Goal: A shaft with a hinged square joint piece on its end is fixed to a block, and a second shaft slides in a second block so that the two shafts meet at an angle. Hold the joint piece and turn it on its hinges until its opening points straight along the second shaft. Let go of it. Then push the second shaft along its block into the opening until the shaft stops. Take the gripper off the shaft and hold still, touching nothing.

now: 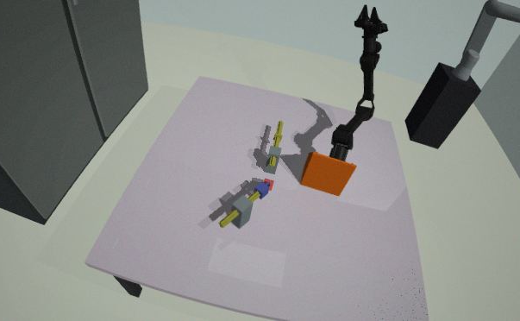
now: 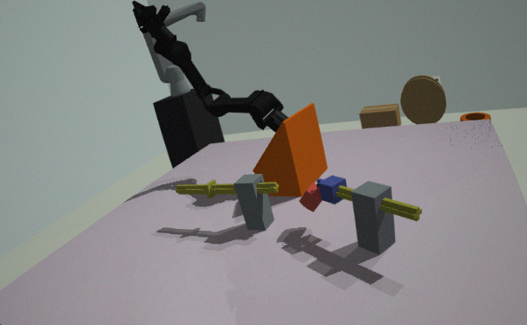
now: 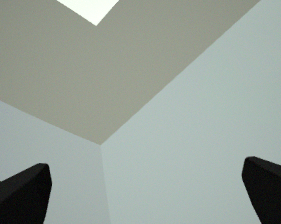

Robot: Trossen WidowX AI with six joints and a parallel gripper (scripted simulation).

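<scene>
A yellow shaft (image 1: 230,218) (image 2: 400,209) is fixed in a grey block (image 1: 243,210) (image 2: 373,216). On its end sit a blue joint piece (image 1: 262,189) (image 2: 331,189) and a red hinged joint piece (image 1: 271,183) (image 2: 311,197). The second yellow shaft (image 1: 278,133) (image 2: 202,189) passes through a second grey block (image 1: 273,154) (image 2: 253,206) and is drawn back from the joint. My gripper (image 1: 371,9) (image 2: 150,12) (image 3: 149,173) is open and empty. It points upward, high above the table and far from both shafts. The wrist view shows only ceiling and walls.
The arm rises from an orange base (image 1: 328,173) (image 2: 295,153) on the lilac table (image 1: 191,142) (image 2: 455,175). Grey cabinets (image 1: 53,86) stand at the left. A black box (image 1: 441,105) (image 2: 186,127) carries a grey pipe. A brown box (image 2: 380,115), a wooden disc (image 2: 423,100) and an orange ring (image 2: 475,116) lie beyond the table.
</scene>
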